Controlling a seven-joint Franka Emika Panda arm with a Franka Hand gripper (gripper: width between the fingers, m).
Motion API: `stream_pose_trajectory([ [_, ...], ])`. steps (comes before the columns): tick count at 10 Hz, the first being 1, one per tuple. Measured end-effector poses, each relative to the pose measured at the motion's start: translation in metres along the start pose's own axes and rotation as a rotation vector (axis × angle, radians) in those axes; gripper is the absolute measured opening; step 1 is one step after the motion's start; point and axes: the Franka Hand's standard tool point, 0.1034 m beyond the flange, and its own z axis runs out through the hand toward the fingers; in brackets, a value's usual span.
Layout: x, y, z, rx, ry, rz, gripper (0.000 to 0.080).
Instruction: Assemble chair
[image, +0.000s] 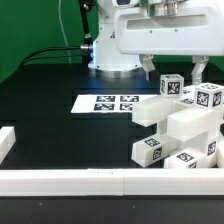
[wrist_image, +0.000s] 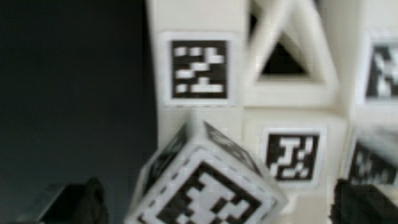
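The chair's white tagged pieces (image: 185, 125) are bunched together at the exterior view's right, near the front rail. A tagged block end (image: 172, 86) sticks up highest among them. My gripper (image: 175, 72) hangs just above it, with one finger on each side. In the wrist view the same tagged block (wrist_image: 214, 185) lies between the dark fingers (wrist_image: 71, 205), with a gap on both sides, so my gripper (wrist_image: 222, 205) is open and holds nothing. Beyond the block is a white panel with triangular openings (wrist_image: 294, 60) and further tags.
The marker board (image: 107, 102) lies flat on the black table, toward the exterior view's left of the pieces. A long white rail (image: 60, 180) runs along the front edge and a short one (image: 8, 140) stands at the left. The robot base (image: 115, 45) is behind.
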Motion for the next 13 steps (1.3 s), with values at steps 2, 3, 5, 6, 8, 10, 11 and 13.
stream_pose_trajectory([
  [2,-0.0037,-0.002,0.0017,0.0,-0.004,-0.123,0.0646],
  [3,-0.0024,-0.0009,0.0015,-0.002,-0.002,-0.208,0.0646],
  [5,-0.0023,-0.0002,0.0031,-0.044,0.02,-0.589,0.0649],
  [6,-0.0006,0.0016,0.0035,-0.045,0.018,-0.65,0.0649],
  [8,-0.0006,0.0016,0.0035,-0.045,0.019,-0.607,0.062],
  [10,-0.0005,0.0017,0.0035,-0.043,0.02,-0.551,0.0441],
  [11,-0.0005,0.0016,0.0035,-0.042,0.022,-0.473,0.0281],
  [13,-0.0007,0.0014,0.0036,-0.039,0.026,-0.313,0.0281],
])
